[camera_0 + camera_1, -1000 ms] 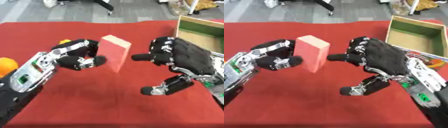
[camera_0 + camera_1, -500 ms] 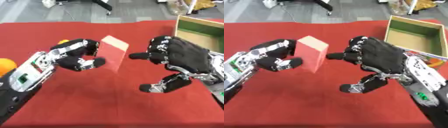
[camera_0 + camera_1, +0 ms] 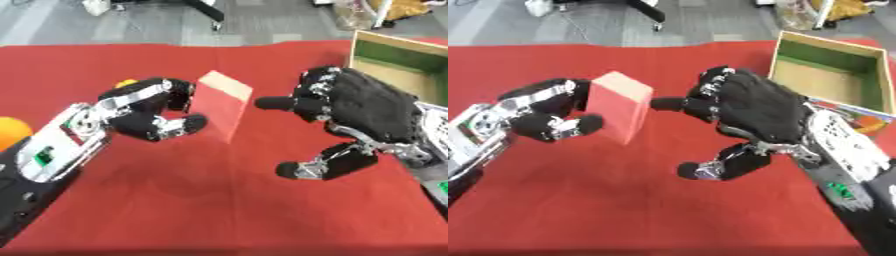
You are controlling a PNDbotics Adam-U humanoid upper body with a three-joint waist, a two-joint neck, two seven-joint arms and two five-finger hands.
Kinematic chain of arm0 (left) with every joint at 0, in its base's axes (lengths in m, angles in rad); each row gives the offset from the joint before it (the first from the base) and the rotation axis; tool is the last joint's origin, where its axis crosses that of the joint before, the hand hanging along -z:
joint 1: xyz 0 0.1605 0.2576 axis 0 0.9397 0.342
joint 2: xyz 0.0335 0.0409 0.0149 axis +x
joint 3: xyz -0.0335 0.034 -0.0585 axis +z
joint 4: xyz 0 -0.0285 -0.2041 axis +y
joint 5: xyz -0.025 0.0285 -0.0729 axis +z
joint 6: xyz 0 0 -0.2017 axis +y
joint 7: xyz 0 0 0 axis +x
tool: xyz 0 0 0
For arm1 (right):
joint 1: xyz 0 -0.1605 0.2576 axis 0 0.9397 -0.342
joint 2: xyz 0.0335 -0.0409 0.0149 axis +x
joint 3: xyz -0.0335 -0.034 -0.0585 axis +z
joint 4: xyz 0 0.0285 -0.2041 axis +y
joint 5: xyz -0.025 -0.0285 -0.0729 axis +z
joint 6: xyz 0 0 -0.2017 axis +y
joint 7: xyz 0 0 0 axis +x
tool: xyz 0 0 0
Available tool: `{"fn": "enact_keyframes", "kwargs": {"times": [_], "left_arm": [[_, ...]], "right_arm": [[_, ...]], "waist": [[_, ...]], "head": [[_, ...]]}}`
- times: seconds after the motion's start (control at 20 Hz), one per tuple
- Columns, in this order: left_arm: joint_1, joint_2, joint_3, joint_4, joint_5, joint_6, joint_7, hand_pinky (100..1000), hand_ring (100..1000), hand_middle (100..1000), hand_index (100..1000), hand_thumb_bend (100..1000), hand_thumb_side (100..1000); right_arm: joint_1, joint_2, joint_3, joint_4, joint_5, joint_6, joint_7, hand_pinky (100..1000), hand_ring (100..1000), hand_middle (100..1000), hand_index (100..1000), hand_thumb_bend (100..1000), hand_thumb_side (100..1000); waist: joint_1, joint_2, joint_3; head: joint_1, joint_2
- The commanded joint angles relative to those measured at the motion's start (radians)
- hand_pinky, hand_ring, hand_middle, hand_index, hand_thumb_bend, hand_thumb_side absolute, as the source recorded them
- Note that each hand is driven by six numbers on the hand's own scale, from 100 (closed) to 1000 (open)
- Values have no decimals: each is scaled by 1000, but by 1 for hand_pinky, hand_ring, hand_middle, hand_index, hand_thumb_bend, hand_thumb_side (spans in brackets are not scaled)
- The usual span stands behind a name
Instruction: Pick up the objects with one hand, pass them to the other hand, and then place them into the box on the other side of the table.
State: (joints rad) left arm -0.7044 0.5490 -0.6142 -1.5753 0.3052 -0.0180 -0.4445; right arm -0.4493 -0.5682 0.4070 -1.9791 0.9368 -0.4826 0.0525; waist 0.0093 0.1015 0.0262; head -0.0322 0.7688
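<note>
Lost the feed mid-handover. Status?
Left hand curled round the pink block, held up over the red table. Right hand open beside it, not touching. Box at right, path unobstructed.

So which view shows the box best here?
The right eye view: the box shows nearly whole there, with its green inner walls and tan floor. The left eye view cuts off its right part at the frame edge, behind the right hand.
</note>
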Motion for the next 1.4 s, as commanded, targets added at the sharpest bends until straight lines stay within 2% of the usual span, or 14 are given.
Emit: {"fn": "enact_keyframes", "kwargs": {"times": [0.05,0.95,1.4], "left_arm": [[-23,32,13,-9,-4,-4,-4,700,617,558,587,100,528],[-30,45,31,-55,26,1,-7,698,618,558,587,100,526],[-51,42,24,-133,85,36,2,700,618,557,586,100,531]], "right_arm": [[-21,-6,-11,-21,12,25,-11,446,289,247,894,541,428],[-26,-13,-6,-21,12,50,-49,432,278,231,907,538,424],[-41,-15,-6,-21,16,56,-32,430,280,235,913,543,421]], "waist": [[0,-26,0],[-2,-29,9],[-1,-32,10]], "head": [[-2,1],[-6,1],[-6,1]]}}
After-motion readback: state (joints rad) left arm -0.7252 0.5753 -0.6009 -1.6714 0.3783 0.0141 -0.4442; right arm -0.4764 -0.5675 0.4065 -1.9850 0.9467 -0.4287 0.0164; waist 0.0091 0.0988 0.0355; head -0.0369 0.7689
